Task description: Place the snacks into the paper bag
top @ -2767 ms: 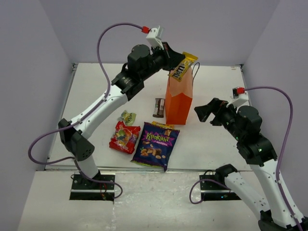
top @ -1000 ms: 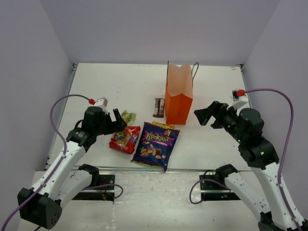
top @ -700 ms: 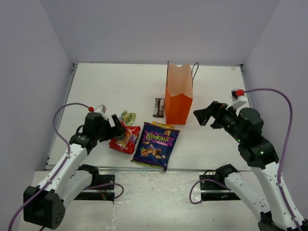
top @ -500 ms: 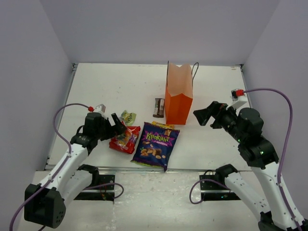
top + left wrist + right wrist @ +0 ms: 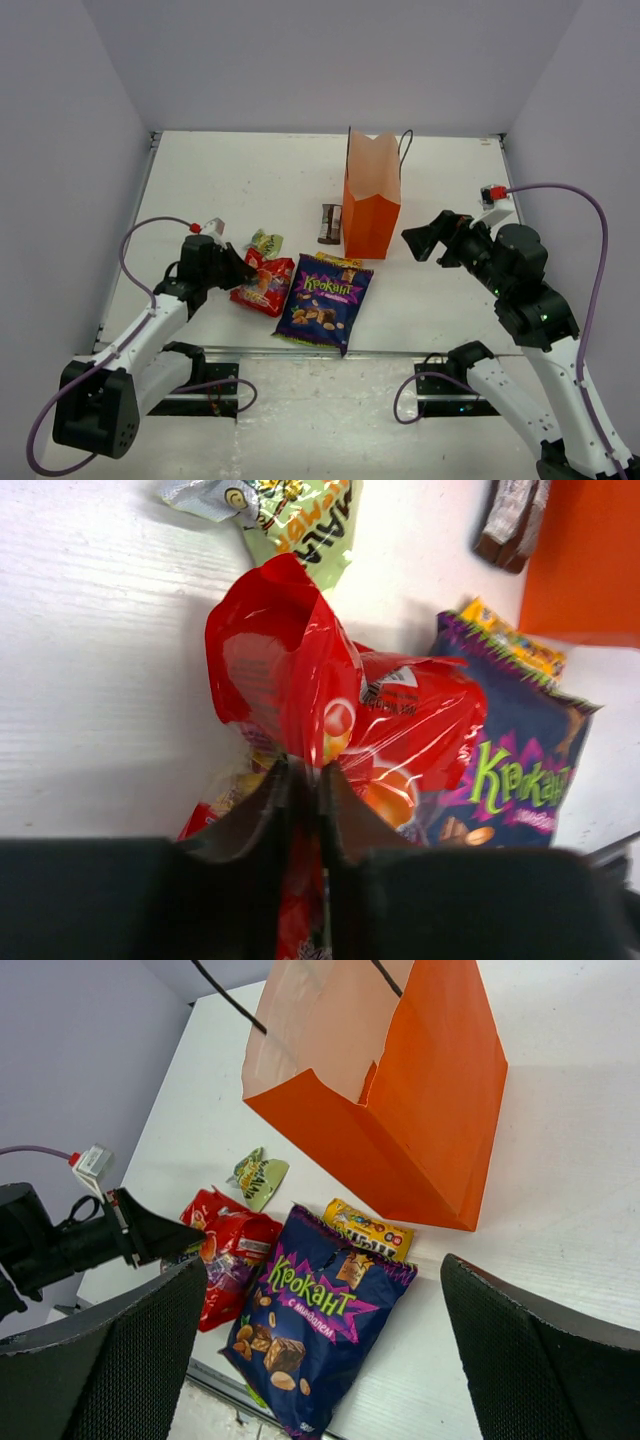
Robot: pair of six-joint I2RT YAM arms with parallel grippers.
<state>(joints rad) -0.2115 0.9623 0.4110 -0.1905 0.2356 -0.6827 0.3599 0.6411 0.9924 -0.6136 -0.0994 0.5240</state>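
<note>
Outside the paper bag lay the purple nut bag, brown bar and green-yellow wrapper, with the left gripper pinching the red bag and the right gripper spread empty.

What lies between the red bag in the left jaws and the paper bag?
The purple nut bag, with a yellow pack at its edge nearest the paper bag; clearest in the right wrist view.

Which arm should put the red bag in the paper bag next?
Left. The left gripper is pinching the red bag; the right gripper is open and empty, near the paper bag.
</note>
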